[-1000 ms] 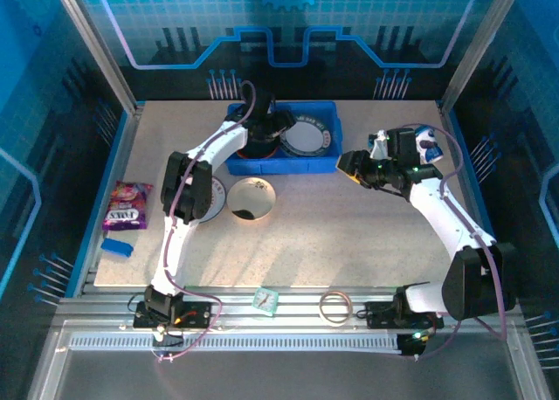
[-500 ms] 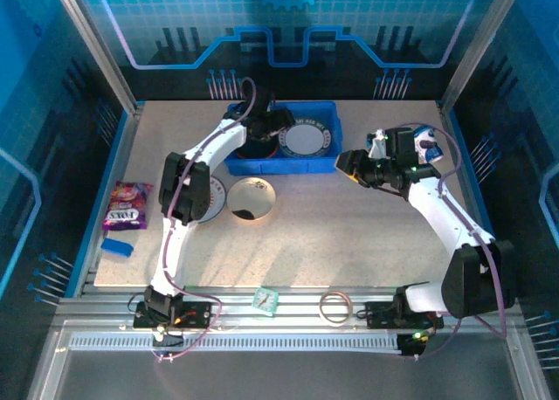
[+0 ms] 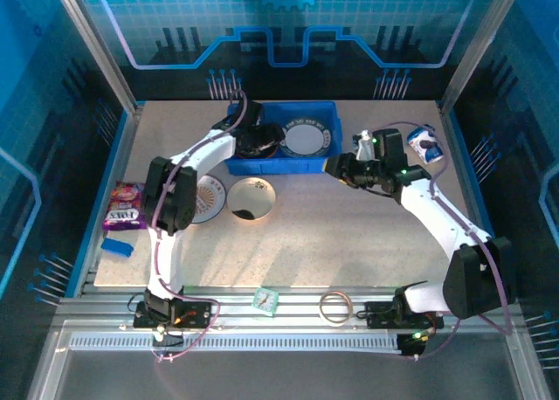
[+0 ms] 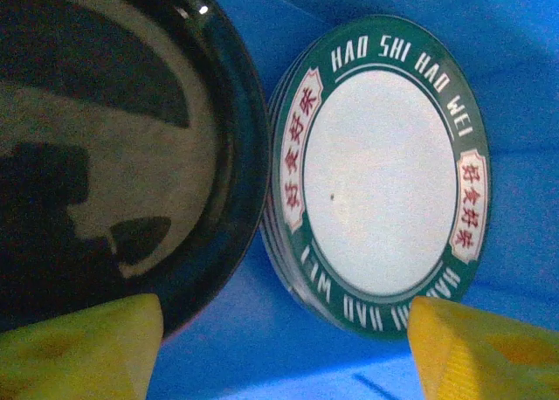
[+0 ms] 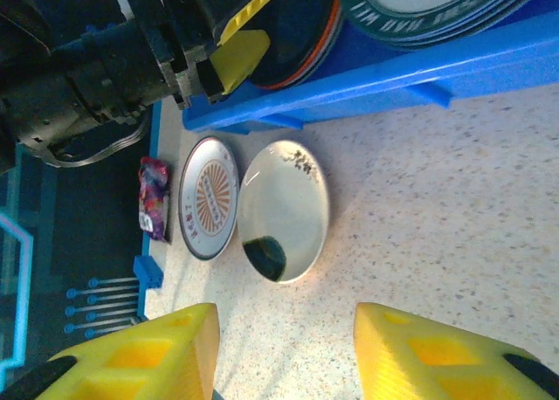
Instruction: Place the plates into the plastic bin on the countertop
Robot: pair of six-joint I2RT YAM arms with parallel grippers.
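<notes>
Counter (image 3: 349,234), near left: cream plate (image 5: 284,210) and sunburst plate (image 5: 210,199) flat, side by side, outside plastic bin (image 3: 288,165). Right pincer (image 5: 284,343) near bin's right front corner, fingers spread, empty. In bin: black plate (image 4: 113,155) left, stacked green-rimmed white plates (image 4: 384,177) right. Left pincer (image 4: 288,348) over bin, above black plate, fingers wide apart, holding nothing.

Speckled counter (image 3: 349,230) has the blue bin (image 3: 284,167) at 12 o'clock, cream plate (image 3: 251,199) and sunburst plate (image 3: 210,199) toward 9, snack bag (image 3: 126,206) beyond.
</notes>
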